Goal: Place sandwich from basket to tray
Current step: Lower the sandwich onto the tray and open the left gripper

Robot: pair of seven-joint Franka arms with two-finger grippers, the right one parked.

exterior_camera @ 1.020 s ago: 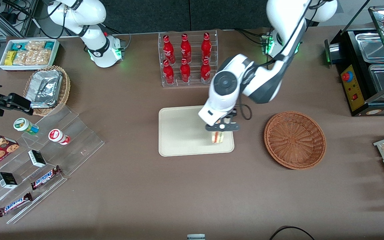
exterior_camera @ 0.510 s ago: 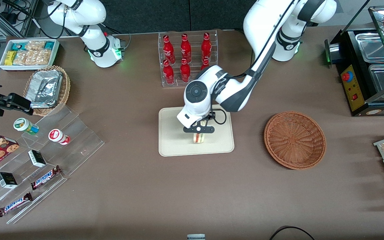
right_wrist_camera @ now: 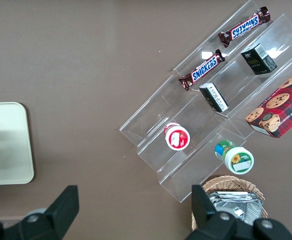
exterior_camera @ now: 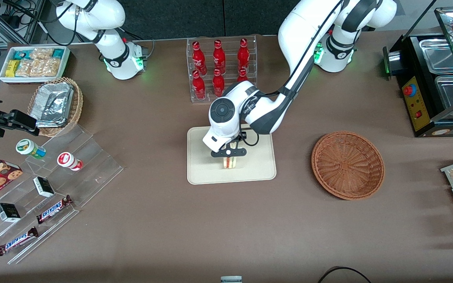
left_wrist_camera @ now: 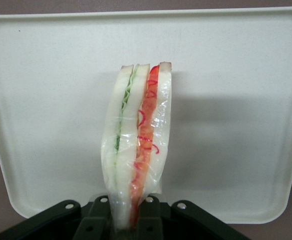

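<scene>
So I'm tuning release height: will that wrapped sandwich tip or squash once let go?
Likely tips: the sandwich stands on edge, tall and narrow, in the claw over the tray. Probably squashy: soft bread under clear film, which may be slippery.

My left arm (exterior_camera: 289, 51) is glossy white with dark grey joints; just above the black gripper (exterior_camera: 228, 154), a looping black cable.

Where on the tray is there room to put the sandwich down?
The tray is bare all around the sandwich, which the gripper holds over its middle. The basket is empty too. It's clear toward the cola bottles.
</scene>
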